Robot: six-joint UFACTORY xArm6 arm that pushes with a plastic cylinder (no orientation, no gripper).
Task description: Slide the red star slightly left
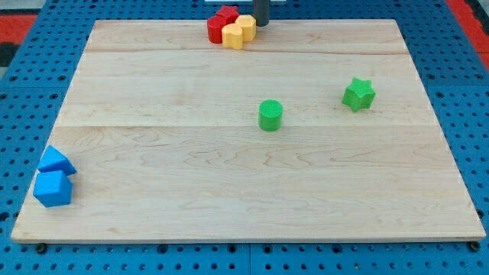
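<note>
My tip (261,24) is sitting at the bench (229,191) top edge, just right of the cluster. Red star (226,14) is lying to the tip's left, yellow blocks (238,31) in between. End effector is a bare rod, holding nothing. Leftward push looks lined up, though yellow may move too.

Rod (261,9): cut off by the view's top edge; only its lower stretch shows.
My tip (261,24): whether it touches the yellow block (238,32) just to its left cannot be told.
Red star (226,14): left of my tip, its lower part hidden behind the yellow block and the red block (215,30).
Red block: shape unclear, its right side hidden by the yellow one.
Yellow block: shape too lumpy to name.
</note>
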